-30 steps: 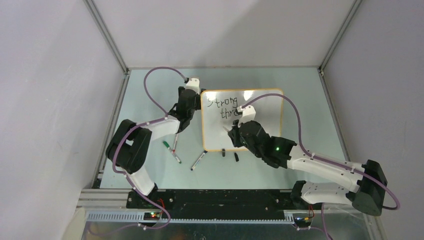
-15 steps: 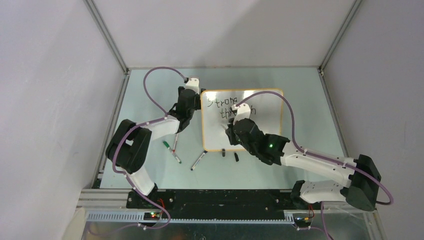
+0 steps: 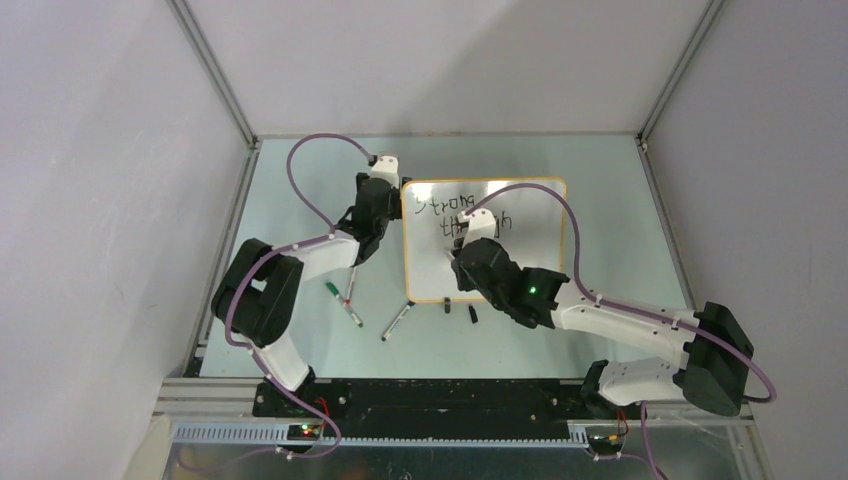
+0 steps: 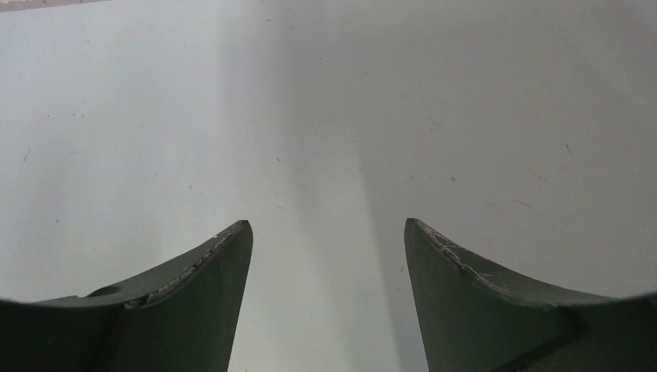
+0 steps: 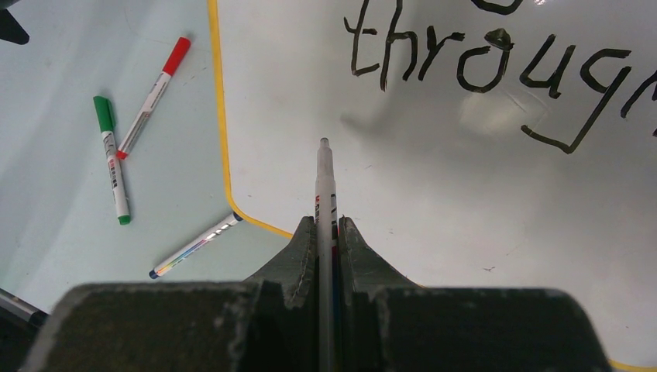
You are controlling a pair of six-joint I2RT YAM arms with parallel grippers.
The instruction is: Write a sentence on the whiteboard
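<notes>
The right gripper (image 5: pixel 325 226) is clamped on a white-barrelled marker (image 5: pixel 324 182), tip pointing at bare whiteboard (image 5: pixel 434 232) just below the sentence (image 5: pixel 480 70), whose lower line reads "throug" up to the frame's edge. The board sits mid-table, with three loose pens (image 5: pixel 112 159) left of it. Farther off, by its far-left edge, the left gripper (image 4: pixel 328 232) stands spread wide, holding nothing

white whiteboard (image 5: pixel 480 225), orange-yellow rim, black sentence (image 5: pixel 403 58); white marker (image 5: pixel 324 186) over the whiteboard; beside the whiteboard, red-capped marker (image 5: pixel 152 94) and green-capped marker (image 5: pixel 113 159), white barrels, on pale mint table (image 5: pixel 46 232).
</notes>
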